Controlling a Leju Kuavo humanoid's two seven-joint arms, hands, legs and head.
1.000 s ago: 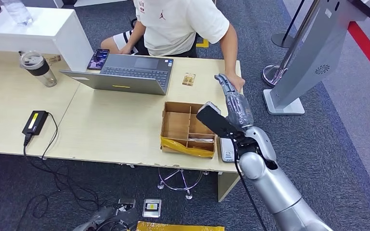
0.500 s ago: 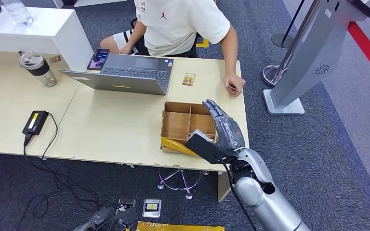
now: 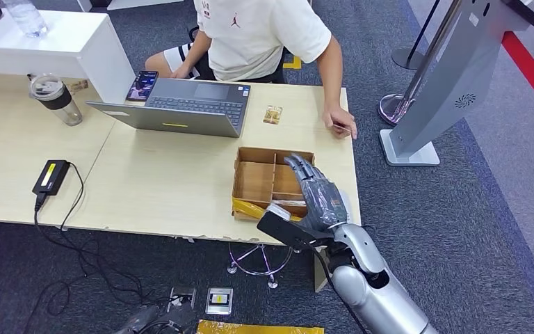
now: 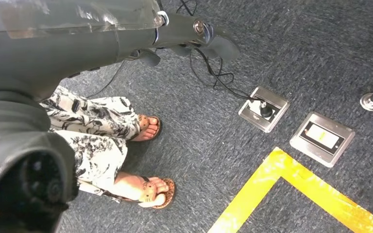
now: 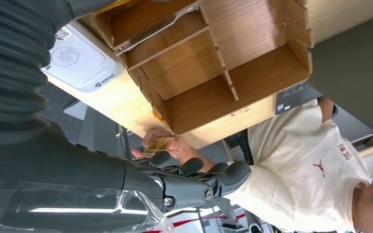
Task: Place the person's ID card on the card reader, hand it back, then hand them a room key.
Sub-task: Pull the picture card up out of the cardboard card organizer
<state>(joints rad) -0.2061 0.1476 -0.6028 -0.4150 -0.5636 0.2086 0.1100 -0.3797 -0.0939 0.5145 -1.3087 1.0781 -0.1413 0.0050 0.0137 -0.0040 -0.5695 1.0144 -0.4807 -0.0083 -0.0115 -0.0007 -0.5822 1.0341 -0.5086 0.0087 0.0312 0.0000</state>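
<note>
Lying in the person's hand (image 3: 338, 120) at the desk's far edge is a small tan card (image 5: 159, 143); print unreadable. Right hand (image 3: 314, 191) is hovering over the box (image 3: 254, 182), fingers apart, empty. Left hand (image 4: 73, 43): hanging low, empty.

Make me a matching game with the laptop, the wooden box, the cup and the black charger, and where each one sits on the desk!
Things:
1. laptop
2. wooden box
3. cup
4. black charger

Places:
A. right under the robot's right hand
B. in front of the person, lid open
C. far left, beside the white shelf
D. near the desk's front edge, with a cable hanging off

Pairs: 1-B, 2-A, 3-C, 4-D
</note>
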